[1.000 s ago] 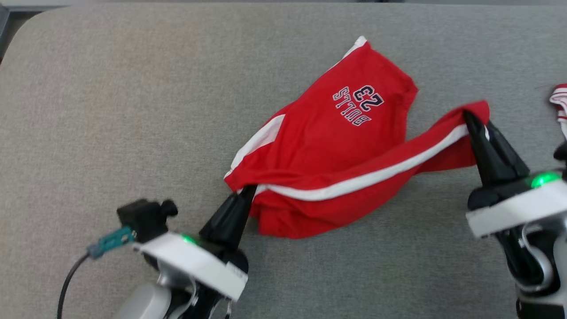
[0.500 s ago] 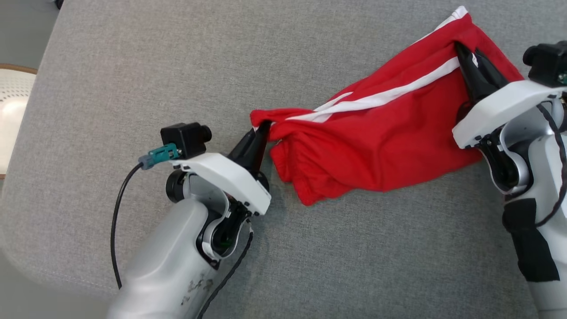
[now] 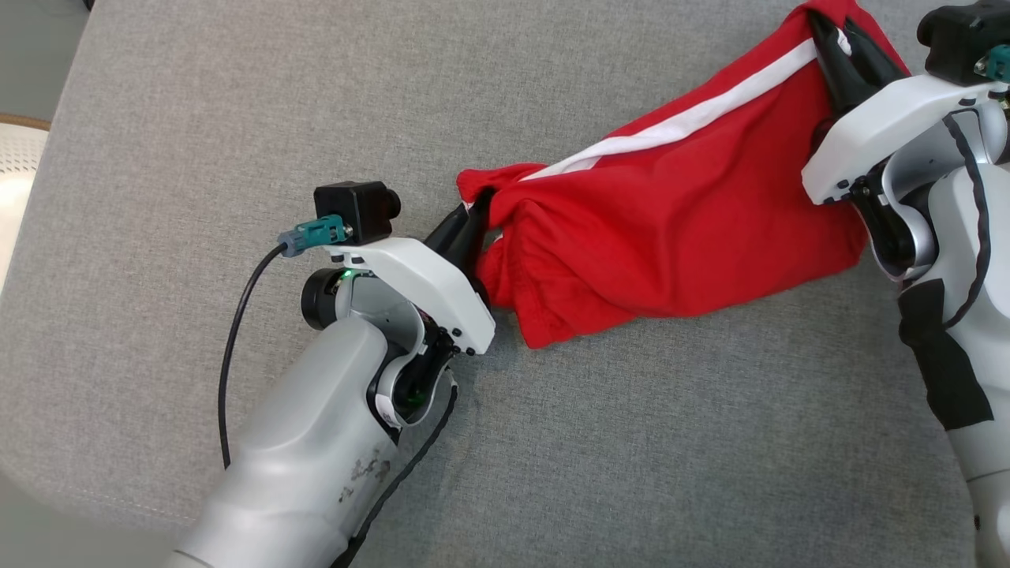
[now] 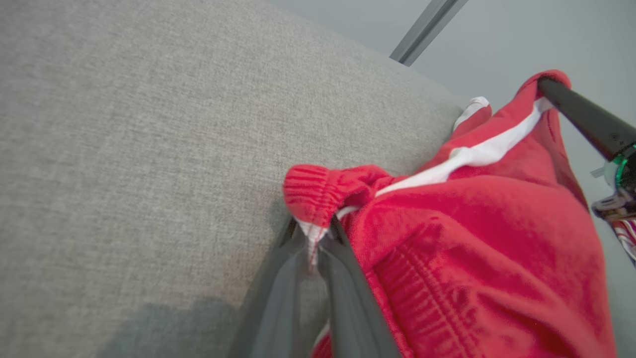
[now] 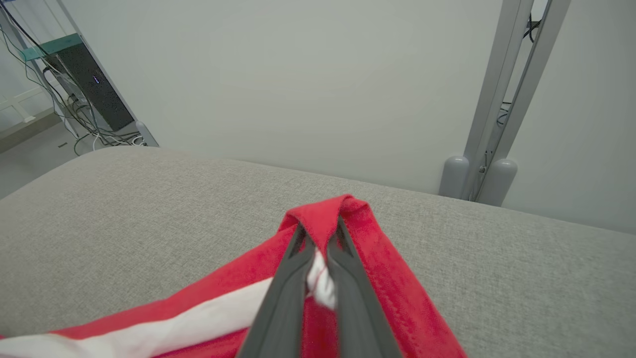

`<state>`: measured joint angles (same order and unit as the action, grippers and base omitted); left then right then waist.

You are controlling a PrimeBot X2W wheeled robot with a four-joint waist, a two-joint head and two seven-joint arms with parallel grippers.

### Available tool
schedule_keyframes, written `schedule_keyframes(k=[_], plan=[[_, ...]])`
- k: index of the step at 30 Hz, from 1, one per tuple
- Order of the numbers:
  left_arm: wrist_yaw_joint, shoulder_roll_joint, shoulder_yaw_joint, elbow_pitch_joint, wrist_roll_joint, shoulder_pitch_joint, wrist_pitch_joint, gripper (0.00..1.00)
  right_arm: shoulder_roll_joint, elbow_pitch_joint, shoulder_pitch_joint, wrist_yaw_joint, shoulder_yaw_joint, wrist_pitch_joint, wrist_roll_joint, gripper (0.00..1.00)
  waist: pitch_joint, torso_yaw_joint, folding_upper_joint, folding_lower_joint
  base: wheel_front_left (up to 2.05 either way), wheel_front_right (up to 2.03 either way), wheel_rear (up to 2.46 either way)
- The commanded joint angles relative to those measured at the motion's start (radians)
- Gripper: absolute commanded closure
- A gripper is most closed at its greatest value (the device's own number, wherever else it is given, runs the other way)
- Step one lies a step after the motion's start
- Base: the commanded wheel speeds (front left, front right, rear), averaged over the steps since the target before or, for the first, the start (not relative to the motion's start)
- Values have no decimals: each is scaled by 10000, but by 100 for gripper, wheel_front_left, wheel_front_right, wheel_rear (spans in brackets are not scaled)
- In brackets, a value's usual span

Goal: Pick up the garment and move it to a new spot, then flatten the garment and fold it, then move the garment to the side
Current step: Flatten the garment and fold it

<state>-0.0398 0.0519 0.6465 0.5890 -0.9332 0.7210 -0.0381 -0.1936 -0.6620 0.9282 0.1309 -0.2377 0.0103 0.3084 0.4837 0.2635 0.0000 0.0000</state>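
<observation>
The garment [image 3: 678,229], a pair of red shorts with a white side stripe [image 3: 686,122], hangs stretched between the two grippers above the grey padded surface [image 3: 237,118], toward its right half in the head view. Its lower fold droops down to the surface or close to it; whether it touches cannot be told. The left gripper [image 3: 477,209] is clenched on the gathered elastic waistband [image 4: 310,189]. In the left wrist view its two dark fingers [image 4: 348,278] come together with a tuck of red and white cloth pinched between them. The right gripper [image 3: 828,31] grasps the far end of the garment near the top right of the head view. In the right wrist view its tips [image 5: 320,233] are closed on a red fold, with the white stripe running between them. The cloth between the grips is bunched and creased, not flat. A pale round thing with a wooden rim [image 3: 16,173] sits off the left edge of the surface, and what it holds cannot be told. Beyond the far edge stand a grey metal post [image 5: 497,99] and a dark box with cables [image 5: 94,79].
</observation>
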Motion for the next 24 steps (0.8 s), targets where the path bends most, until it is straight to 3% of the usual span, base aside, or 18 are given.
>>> schedule_keyframes(k=[1, 3, 7, 16, 20, 24], plan=[[-35, 30, 6, -42, 6, -52, 13, 69, -135, -51, 55, -2, 11, 73, 45, 0, -47, 2, 0, 0, 0, 0, 0], [-24, 105, 60, -279, 33, -220, -30, 0, -299, -187, 106, -1, -304, 148, 49, 0, -166, 5, 0, 0, 0, 0, 0], [-382, 560, 390, -975, 565, -733, -192, 0, -909, -244, -4, -1, -1228, -293, -97, 0, -542, 2, 0, 0, 0, 0, 0], [-1896, 1837, 819, -4055, 1901, -2535, -1051, 0, -2312, 43, -169, -2, -2694, -2859, 393, 0, -882, 284, 0, 0, 0, 0, 0], [-2366, 1931, 922, -4875, 2291, -3105, -1508, 0, -2734, -104, -181, -2, -2963, -3520, 318, 0, -720, 646, 0, 0, 0, 0, 0], [-2538, 1723, 1017, -5167, 2684, -3368, -1946, 0, -2898, -431, -61, -2, -2953, -3809, 198, 0, -524, 991, 0, 0, 0, 0, 0]])
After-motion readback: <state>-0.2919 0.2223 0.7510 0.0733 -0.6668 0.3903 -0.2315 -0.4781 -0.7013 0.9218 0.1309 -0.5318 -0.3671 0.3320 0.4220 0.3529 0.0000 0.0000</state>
